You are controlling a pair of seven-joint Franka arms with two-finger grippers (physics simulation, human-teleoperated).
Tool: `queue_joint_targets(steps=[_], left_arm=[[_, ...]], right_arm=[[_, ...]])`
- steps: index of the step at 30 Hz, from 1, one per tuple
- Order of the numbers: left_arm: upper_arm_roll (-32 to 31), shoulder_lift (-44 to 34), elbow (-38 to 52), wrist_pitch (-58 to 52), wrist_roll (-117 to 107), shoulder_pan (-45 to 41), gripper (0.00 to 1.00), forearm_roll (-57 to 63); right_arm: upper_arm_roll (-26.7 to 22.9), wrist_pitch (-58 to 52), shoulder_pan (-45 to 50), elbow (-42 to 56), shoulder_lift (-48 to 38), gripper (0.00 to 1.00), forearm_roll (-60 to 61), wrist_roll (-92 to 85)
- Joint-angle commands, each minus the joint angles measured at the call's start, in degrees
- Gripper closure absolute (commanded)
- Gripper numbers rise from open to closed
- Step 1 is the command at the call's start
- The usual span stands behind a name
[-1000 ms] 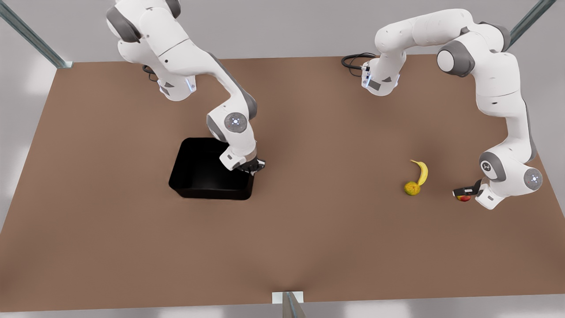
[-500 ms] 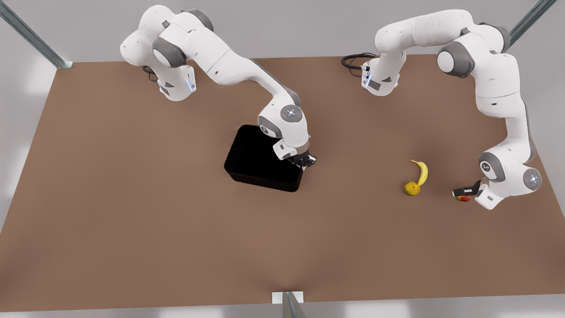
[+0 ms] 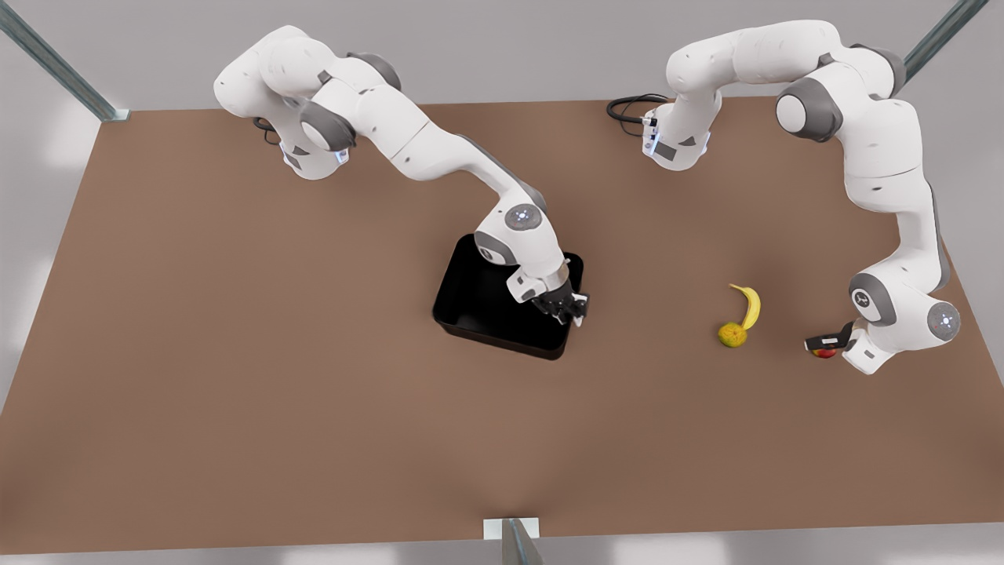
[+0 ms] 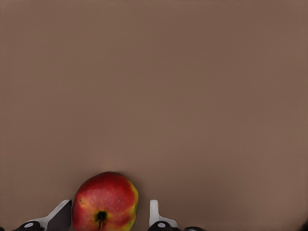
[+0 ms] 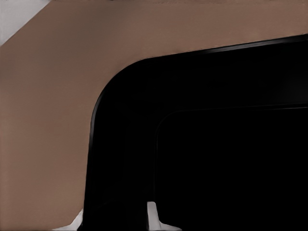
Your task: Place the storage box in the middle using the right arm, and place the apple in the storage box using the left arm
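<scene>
- The right gripper (image 3: 571, 308), at the end of the right arm (image 3: 439, 153) that reaches in from the upper left of the front view, is open around the wall of the storage box (image 3: 478, 302) at the box's edge toward the front view's right; the right wrist view shows one pale fingertip (image 5: 153, 214) inside the glossy black wall and the other outside it.
- The storage box sits near the centre of the brown table (image 3: 235, 377), turned slightly askew to the table's edges, and its dark interior (image 5: 231, 168) holds nothing.
- In the right wrist view a rounded corner of the box's rim (image 5: 120, 77) curves across the frame, with bare tabletop beyond it.
- The left gripper (image 3: 823, 343), on the left arm (image 3: 886, 165) folded down along the front view's right edge, sits low over the apple (image 3: 823, 352) at the lower right of the table.
- The left wrist view shows the fingers (image 4: 155, 214) spread to either side of the apple (image 4: 106, 202); one finger lies close against the fruit and the other stands a little apart, so the gripper is open around it.
- The apple, red with yellow patches and stem up toward the camera, rests on the table, well apart from the storage box.
- A banana (image 3: 749, 304) and a yellow-green lumpy fruit (image 3: 732, 335) lie touching each other between the box and the apple, nearer the apple.
- A black cable (image 3: 627, 106) loops at the far table edge beside the left arm's base.
</scene>
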Motion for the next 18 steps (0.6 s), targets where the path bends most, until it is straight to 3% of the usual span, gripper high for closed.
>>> queue_joint_targets(steps=[1, 6, 12, 14, 15, 17, 18], left_arm=[[0.01, 0.0, 0.0, 0.0, 0.0, -0.01, 0.27, 0.08], [0.18, 0.26, 0.0, 0.17, 0.26, -0.27, 0.27, 0.35], [0.27, 1.05, 0.53, 0.18, 0.26, -0.27, 0.26, 0.35], [0.27, 0.96, 0.53, 0.18, 0.35, -0.27, 0.31, 0.35], [0.27, 1.05, 0.53, 0.18, 0.26, -0.27, 0.33, 0.35], [0.27, 1.05, 0.53, 0.26, 0.35, -0.36, 0.33, 0.35], [0.27, 1.05, 0.53, 0.26, 0.35, -0.36, 0.33, 0.35]], right_arm=[[0.04, 0.87, -0.01, -0.04, 0.01, 0.0, 0.59, -0.45], [0.13, -0.45, -0.01, -0.74, -4.91, 0.0, 1.91, -0.45], [1.18, -13.18, -2.56, -4.25, -17.48, 0.0, 2.17, -4.14], [2.41, -33.57, -7.04, -5.05, -29.51, 0.0, 9.72, -22.58], [2.15, -46.81, -11.51, -10.03, -39.42, 0.0, 11.14, -40.46], [2.15, -59.59, -30.47, -23.66, -57.89, 0.0, 7.82, -80.54], [2.5, -65.47, -37.97, -23.51, -63.26, 0.0, 4.2, -88.6]])
